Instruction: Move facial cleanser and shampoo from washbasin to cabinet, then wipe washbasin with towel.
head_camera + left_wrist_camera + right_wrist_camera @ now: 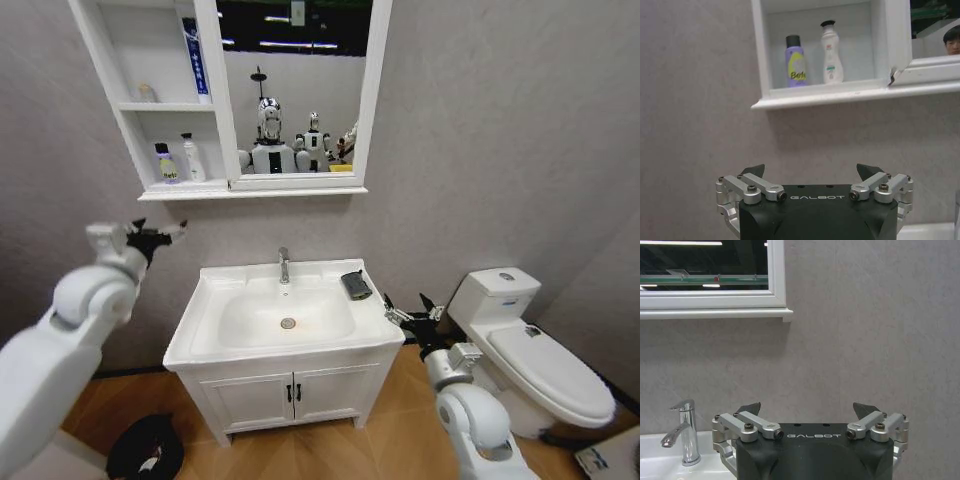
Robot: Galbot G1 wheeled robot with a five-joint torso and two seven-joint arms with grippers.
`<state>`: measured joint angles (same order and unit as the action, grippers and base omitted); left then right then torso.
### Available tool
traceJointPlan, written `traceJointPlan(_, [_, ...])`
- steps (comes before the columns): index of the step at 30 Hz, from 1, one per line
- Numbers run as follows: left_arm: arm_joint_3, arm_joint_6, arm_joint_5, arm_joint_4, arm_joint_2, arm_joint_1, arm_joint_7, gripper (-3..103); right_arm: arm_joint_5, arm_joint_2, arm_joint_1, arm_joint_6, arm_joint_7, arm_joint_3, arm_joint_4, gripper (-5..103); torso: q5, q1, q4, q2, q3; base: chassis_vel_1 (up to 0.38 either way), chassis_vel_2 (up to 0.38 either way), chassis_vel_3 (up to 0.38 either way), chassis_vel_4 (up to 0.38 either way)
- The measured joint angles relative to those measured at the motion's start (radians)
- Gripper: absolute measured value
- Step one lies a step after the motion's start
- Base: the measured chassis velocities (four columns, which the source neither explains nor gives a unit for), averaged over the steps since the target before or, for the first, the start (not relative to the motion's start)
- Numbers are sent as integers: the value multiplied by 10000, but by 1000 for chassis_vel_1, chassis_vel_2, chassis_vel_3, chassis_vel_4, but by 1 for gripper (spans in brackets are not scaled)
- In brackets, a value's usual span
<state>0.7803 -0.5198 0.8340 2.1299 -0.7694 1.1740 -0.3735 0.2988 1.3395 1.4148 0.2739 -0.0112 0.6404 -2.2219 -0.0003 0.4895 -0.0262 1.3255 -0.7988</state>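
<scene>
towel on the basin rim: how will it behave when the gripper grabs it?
The towel is a small dark bunched cloth on the washbasin rim, so probably floppy and light. It likely unfolds or droops if pinched at one edge. On glossy ceramic it may slide when pushed. The right gripper is nearest, open.

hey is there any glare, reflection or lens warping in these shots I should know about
Head view: wide-angle bending of the cabinet edges, and the mirror reflects ceiling lights and robots. Left wrist view: even light, soft shadow under the cabinet ledge. Right wrist view: bright highlights on the chrome tap.
</scene>
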Motion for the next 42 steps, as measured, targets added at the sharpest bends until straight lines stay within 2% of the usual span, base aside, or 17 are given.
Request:
traceJointPlan(1, [671,83,-364,420,-581,1150,311,100,3,-25,6,9,-2,1,-15,100,0,-1,1,0,0,0,0,0,0])
traceJointPlan(2, [671,83,-364,420,-581,1150,311,100,3,-25,6,9,-2,1,-15,100,0,-1,1,0,0,0,0,0,0])
traceJointPlan(3, [1347,295,-755,912,-1290,2407,677,100,5,-44,17,22,-5,4,-35,100,-8,-1,2,0,-1,0,0,0,0])
traceJointPlan(5, [2308,873,-1422,1716,-2451,4066,1497,100,2,-48,22,31,-7,1,-53,100,3,-2,4,1,1,0,0,0,0])
traceJointPlan(6, [2308,873,-1422,1716,-2451,4066,1497,100,2,-48,22,31,-7,1,-53,100,3,-2,4,1,1,0,0,0,0])
traceJointPlan(9, [3263,1777,-2268,2615,-3885,5977,2575,100,-40,-11,-24,46,-9,-75,-48,100,3,-2,0,1,1,0,0,0,0])
traceJointPlan(10, [3263,1777,-2268,2615,-3885,5977,2575,100,-40,-11,-24,46,-9,-75,-48,100,3,-2,0,1,1,0,0,0,0])
traceJointPlan(13, [3800,2834,-2994,2986,-5248,7480,3608,100,-64,1,-112,91,-10,-162,-21,100,3,-2,2,1,0,0,0,0,0])
traceJointPlan(14, [3800,2834,-2994,2986,-5248,7480,3608,100,-64,1,-112,91,-10,-162,-21,100,3,-2,2,1,0,0,0,0,0])
traceJointPlan(17, [3879,3690,-3367,2949,-6082,8300,4198,100,-61,-44,-143,106,-10,-172,38,100,0,-2,2,0,0,0,0,0,0])
traceJointPlan(18, [3879,3690,-3367,2949,-6082,8300,4198,100,-61,-44,-143,106,-10,-172,38,100,0,-2,2,0,0,0,0,0,0])
traceJointPlan(20, [3748,4514,-3498,2890,-6550,8856,4568,100,-44,-81,-117,88,-1,-131,123,100,1,0,1,0,-1,0,0,0,0])
traceJointPlan(21, [3681,4724,-3529,2896,-6635,8955,4672,100,-44,-87,-105,65,6,-122,157,100,2,0,0,1,-1,0,0,0,0])
traceJointPlan(24, [3349,5089,-3557,3058,-6768,9120,4825,100,-44,-90,-90,18,18,-119,234,100,1,0,-1,0,-1,0,0,0,0])
traceJointPlan(27, [2771,5048,-3731,3427,-6885,9106,4816,100,-55,-61,-108,-23,26,-137,320,100,2,1,-2,-1,-1,0,0,0,0])
traceJointPlan(31, [2310,4683,-4055,3655,-6997,9002,4466,100,-64,-25,-116,-35,30,-141,341,100,1,2,-1,-2,-2,0,0,0,0])
traceJointPlan(42, [2221,4513,-4107,3676,-6982,8917,4310,100,-30,-50,-29,42,-85,-121,142,100,0,2,-1,-1,-2,0,0,0,0])
